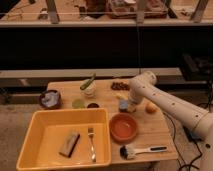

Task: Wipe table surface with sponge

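Background: dim, dark room, with a long pale ledge (60,75) running across behind the desk and cluttered surfaces at the far top edge.

Desk (160,132): light tan wood with visible plank grain, rectangular, the largest flat thing in view.

Yellow tub (37,125): plastic, on the near left part of the desk. It holds a tan-brown block (69,143) and a fork (91,142), lying side by side and apart.

White robot arm (170,105): enters from the right, bends at a rounded joint over the far right part of the desk, then points down toward the middle.

Tool (128,106): at the arm's low end, down near desk level, just far of the orange bowl. Open or closed: cannot tell.

Orange bowl (123,126): upright, just right of the tub.

Brush (140,150): near right edge, black bristles to the left, white handle pointing right.

Dark bowl (50,98): far left, with a pale crumpled thing inside; what it is cannot be told.

Cup (89,89): far middle, with a green item sticking out at a tilt.

Sponge (123,104): small light blue-grey pad right at the tool, on its left side, between the cup and the orange fruit. Gripped or only touched: cannot tell.

Orange fruit (150,107): round, on the desk just right of the tool.

Small green cup (78,103) and small dark red dish (93,105): side by side just far of the tub
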You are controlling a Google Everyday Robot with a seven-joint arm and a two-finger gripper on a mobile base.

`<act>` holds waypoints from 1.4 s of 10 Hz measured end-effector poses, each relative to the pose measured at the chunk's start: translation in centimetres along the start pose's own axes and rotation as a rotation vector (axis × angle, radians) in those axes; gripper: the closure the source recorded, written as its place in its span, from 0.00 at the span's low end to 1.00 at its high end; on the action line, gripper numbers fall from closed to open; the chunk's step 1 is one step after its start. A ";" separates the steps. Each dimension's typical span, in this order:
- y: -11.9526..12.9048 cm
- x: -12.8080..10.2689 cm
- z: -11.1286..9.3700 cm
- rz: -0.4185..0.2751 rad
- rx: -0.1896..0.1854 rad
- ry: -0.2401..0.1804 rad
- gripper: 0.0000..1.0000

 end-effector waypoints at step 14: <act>3.4 9.4 2.8 -0.096 0.015 0.089 1.00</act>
